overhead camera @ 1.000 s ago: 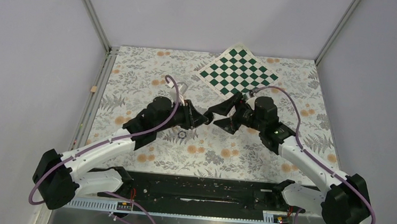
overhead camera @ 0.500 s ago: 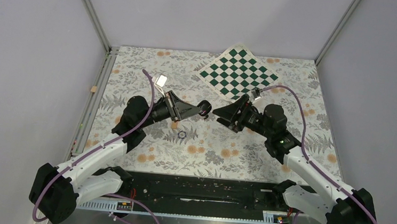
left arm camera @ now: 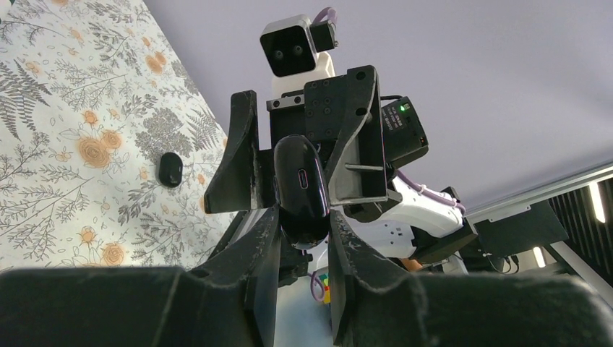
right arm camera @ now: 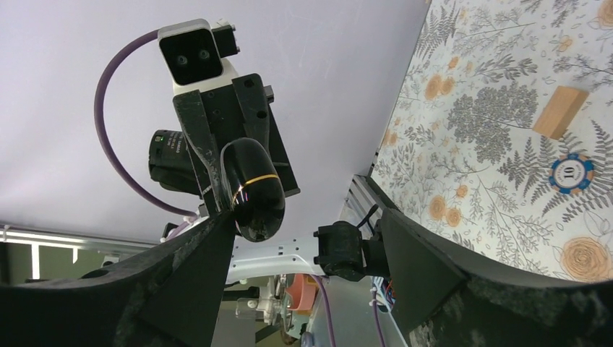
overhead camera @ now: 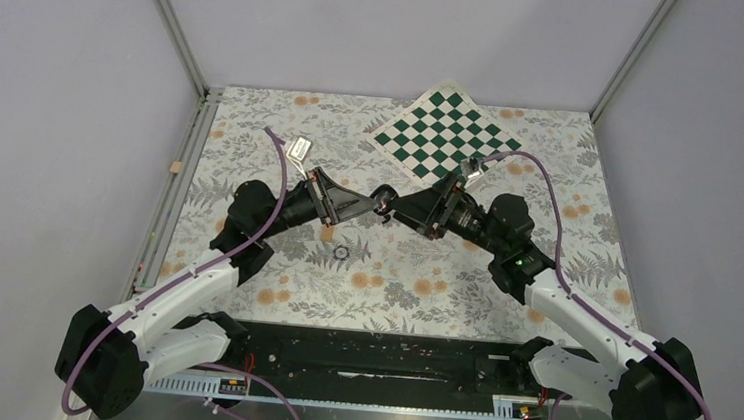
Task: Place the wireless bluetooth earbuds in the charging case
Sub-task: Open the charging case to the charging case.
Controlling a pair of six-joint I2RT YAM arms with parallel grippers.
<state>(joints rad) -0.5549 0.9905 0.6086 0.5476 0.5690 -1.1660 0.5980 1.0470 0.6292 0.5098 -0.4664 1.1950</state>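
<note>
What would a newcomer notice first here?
The left gripper and right gripper meet tip to tip above the middle of the flowered table. The left pinches a black case; the right's jaws stand open either side of it. A green checkerboard lies at the far edge.

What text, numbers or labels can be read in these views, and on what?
"10": on the pale centre of the blue-rimmed chip, seen rotated in the right wrist view.
Nothing else is readable; the charging case shows no lettering.
</note>
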